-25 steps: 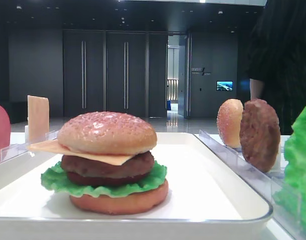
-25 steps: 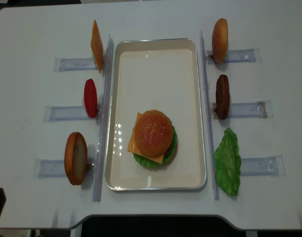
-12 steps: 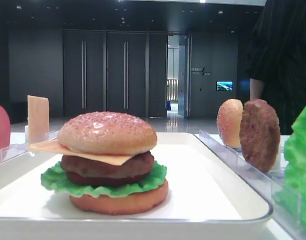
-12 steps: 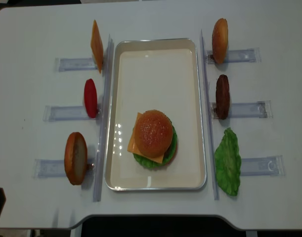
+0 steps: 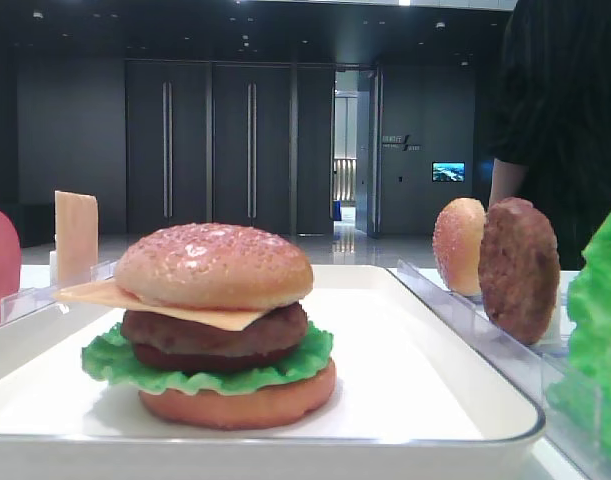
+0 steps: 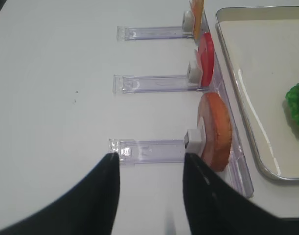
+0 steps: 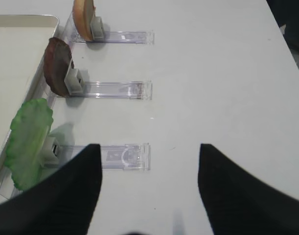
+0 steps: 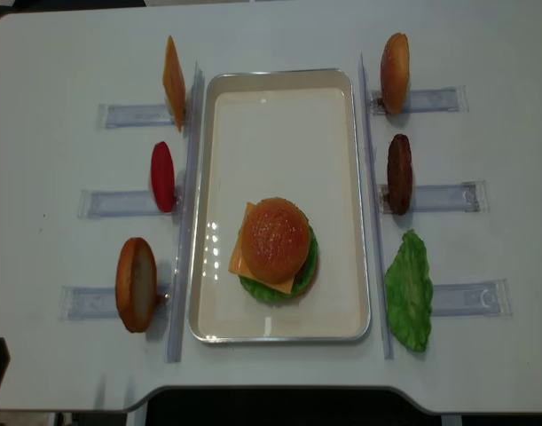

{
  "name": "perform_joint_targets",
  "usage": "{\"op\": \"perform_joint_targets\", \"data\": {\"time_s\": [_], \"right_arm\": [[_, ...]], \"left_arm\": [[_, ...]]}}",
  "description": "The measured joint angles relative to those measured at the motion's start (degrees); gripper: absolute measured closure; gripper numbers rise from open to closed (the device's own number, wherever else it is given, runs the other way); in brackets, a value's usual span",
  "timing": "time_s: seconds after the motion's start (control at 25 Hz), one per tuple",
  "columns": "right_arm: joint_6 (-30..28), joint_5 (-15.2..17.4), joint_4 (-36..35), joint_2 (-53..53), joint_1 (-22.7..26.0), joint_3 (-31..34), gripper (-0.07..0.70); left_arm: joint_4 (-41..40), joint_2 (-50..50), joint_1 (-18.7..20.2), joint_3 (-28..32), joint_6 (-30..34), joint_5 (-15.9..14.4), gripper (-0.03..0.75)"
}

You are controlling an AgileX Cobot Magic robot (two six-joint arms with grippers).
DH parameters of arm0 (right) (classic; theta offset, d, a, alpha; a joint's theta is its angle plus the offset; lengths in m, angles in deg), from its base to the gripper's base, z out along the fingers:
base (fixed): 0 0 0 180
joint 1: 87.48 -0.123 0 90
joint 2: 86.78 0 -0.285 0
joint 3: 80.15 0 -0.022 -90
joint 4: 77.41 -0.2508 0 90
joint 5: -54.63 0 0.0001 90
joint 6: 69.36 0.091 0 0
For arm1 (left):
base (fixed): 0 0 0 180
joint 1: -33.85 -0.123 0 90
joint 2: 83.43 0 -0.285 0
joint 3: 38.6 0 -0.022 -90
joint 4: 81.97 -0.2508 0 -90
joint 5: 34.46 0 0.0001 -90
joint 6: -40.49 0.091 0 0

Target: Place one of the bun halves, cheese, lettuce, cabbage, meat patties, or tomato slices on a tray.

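A stacked burger stands on the white tray (image 8: 279, 106): a speckled bun top (image 8: 275, 234) over cheese (image 5: 135, 297), a meat patty (image 5: 215, 335), lettuce (image 5: 115, 362) and a flat bottom bun (image 5: 235, 402). My left gripper (image 6: 149, 164) hangs open over bare table, beside an upright bun half (image 6: 215, 129) in its rack and holding nothing. On the other side, my right gripper (image 7: 148, 156) is partly open above the table, near a standing lettuce leaf (image 7: 29, 139), also holding nothing.
Clear slotted racks flank the tray. On the left stand a cheese slice (image 8: 174, 82), a tomato slice (image 8: 162, 176) and a bun half (image 8: 136, 284). On the right are a bun top (image 8: 395, 73), a patty (image 8: 399, 173) and lettuce (image 8: 409, 291). A person (image 5: 565, 110) stands behind.
Nothing on the table has moved. The person at the back right has shifted slightly.
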Motion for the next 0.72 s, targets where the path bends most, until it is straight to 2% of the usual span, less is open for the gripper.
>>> {"op": "perform_joint_targets", "data": {"time_s": [0.44,0.72], "right_arm": [[0.00,0.00,0.00,0.00,0.00,0.00,0.216],[0.00,-0.04,0.00,0.00,2.65,0.00,0.216]], "left_arm": [[0.00,0.00,0.00,0.00,0.00,0.00,0.449],[0.00,0.00,0.00,0.00,0.00,0.00,0.500]]}}
